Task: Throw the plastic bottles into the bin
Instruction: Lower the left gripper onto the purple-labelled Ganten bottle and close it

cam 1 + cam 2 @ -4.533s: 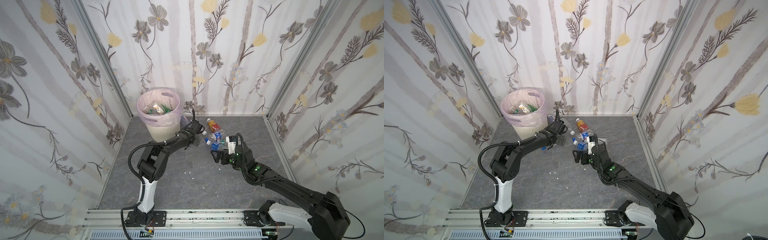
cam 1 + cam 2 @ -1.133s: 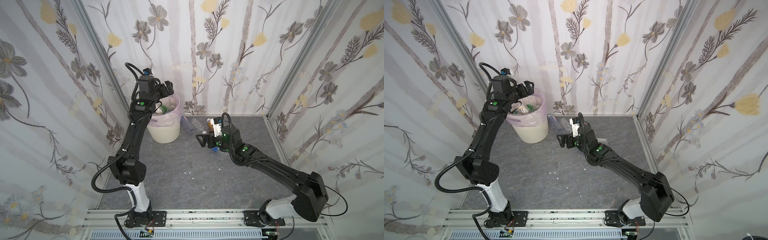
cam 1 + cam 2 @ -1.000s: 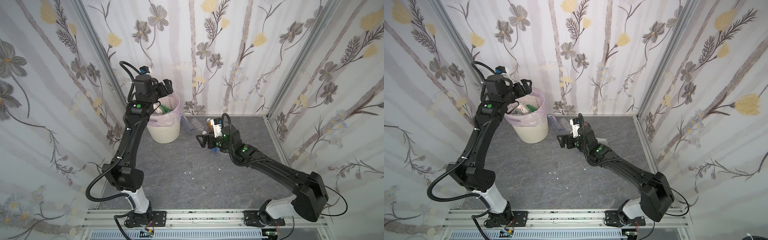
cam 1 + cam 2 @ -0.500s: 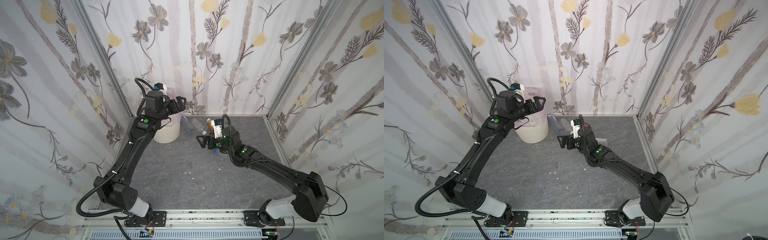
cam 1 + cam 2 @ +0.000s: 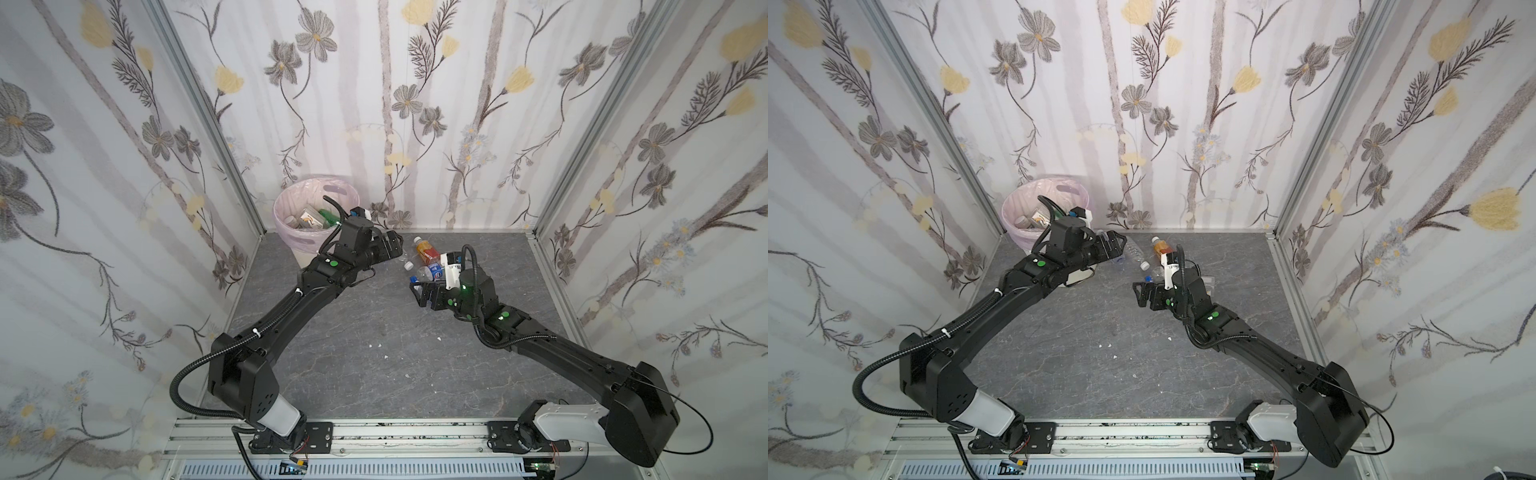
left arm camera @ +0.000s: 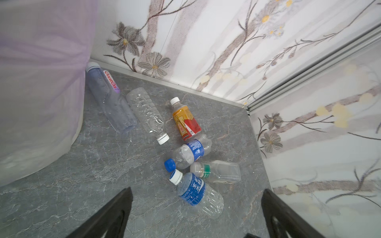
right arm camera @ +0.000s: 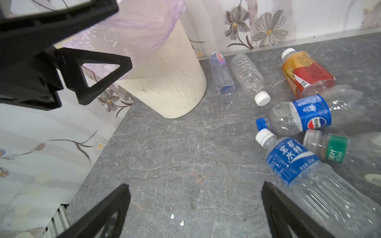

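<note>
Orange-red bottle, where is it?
In both top views orange-red bottle lies right of the bin by the back wall, beside the unlabelled clear bottle and the Pepsi bottle.

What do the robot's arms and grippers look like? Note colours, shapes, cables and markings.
The left arm and right arm are matte black boxy links on white base segments, with green dots and ribbed black cables alongside. The left gripper and right gripper have black cut-out fingers; a white module tops each wrist.

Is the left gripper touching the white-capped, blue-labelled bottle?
Apart. In the left wrist view bare floor shows between each finger of the open left gripper and the blue-labelled bottle.
</note>
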You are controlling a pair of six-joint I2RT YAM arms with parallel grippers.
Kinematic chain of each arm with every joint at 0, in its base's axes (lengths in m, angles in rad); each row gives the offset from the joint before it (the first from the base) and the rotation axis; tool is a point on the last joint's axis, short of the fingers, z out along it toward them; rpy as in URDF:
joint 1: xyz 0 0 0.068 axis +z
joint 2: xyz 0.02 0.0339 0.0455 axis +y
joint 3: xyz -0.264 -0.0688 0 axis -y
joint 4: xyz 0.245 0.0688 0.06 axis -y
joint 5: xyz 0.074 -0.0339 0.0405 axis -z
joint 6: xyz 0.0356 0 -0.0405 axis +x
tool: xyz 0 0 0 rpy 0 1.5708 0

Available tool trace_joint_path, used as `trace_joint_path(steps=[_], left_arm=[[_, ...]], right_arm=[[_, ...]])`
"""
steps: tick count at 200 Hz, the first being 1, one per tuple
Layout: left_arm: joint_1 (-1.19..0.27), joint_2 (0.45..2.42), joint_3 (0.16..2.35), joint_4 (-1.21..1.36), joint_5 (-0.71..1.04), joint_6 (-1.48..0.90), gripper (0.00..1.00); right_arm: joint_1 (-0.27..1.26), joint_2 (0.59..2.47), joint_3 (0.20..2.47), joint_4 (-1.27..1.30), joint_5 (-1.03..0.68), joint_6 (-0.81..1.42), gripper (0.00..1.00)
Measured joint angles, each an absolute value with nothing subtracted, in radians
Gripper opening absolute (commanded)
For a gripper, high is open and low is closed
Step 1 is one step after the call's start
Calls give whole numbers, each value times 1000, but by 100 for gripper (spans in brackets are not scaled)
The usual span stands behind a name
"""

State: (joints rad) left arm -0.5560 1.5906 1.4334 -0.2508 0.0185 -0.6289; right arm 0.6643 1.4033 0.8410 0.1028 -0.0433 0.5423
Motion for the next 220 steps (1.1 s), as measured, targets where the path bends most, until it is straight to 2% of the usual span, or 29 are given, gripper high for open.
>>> trace_joint_path(steps=[79, 141, 220], left_arm=[[-628, 1951, 1633, -244, -325, -743, 100], [-606, 2162, 1799, -260, -477, -757, 99], [-537, 2357, 1954, -289, -493, -778, 93]], right_arm=[[575, 1177, 630, 97, -15, 566, 100], [556, 1247, 710, 88, -33, 513, 100], [500, 1391, 849, 94, -133, 505, 100]])
